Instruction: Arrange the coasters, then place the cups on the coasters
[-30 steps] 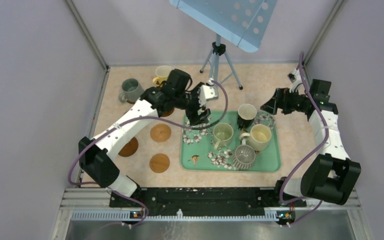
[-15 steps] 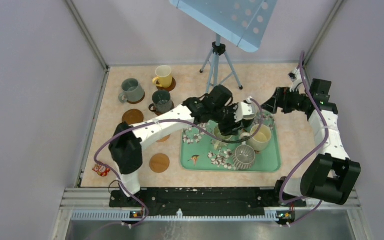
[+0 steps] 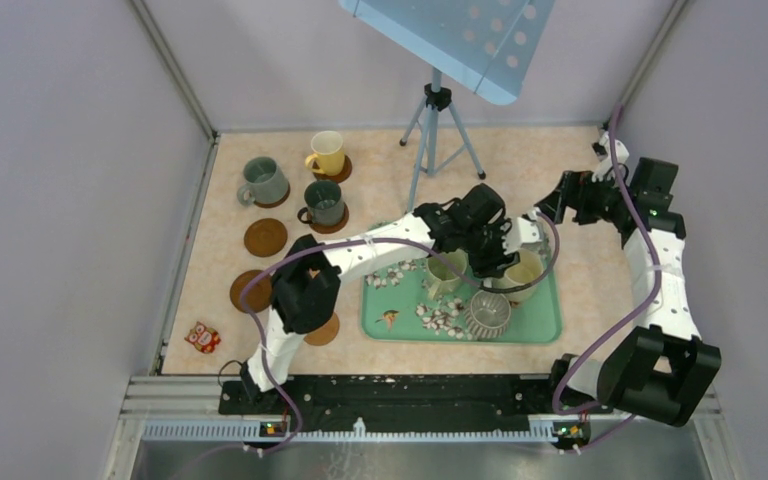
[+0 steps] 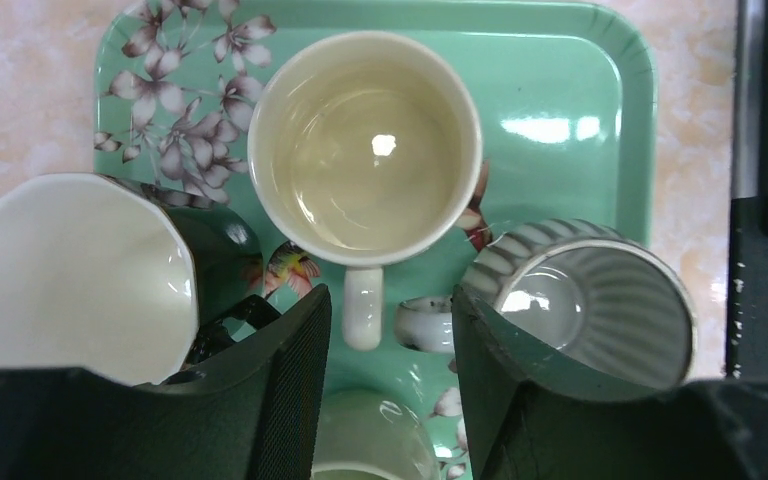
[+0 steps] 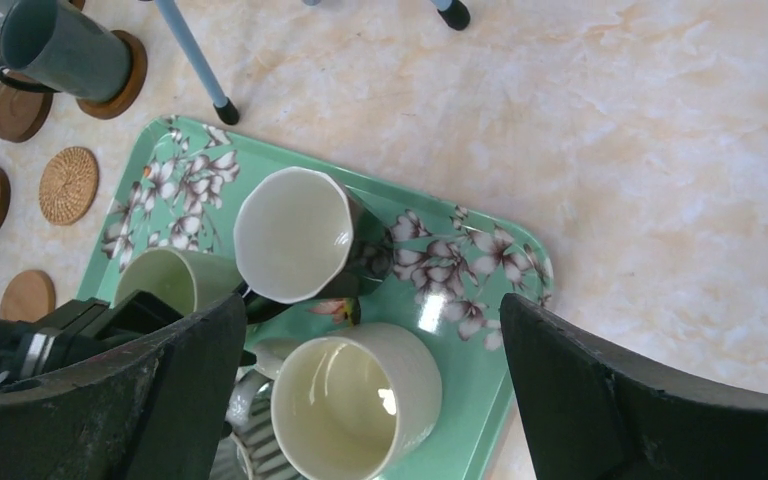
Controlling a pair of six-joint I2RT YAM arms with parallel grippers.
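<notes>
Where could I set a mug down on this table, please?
Bare tabletop lies between the tripod and the right arm, and between the green tray and the right wall. Crowded: the tray's mugs under the left end effector, and the far-left coasters.

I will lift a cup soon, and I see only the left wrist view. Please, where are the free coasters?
Observer: Four free coasters lie left of the tray.
Operator: Is anything placed already?
Observer: Three stand on other coasters, far left: yellow cup, grey cup, dark green cup.
Operator: And the other arm?
Observer: The right gripper hangs open and empty by the tray's far right corner.
</notes>
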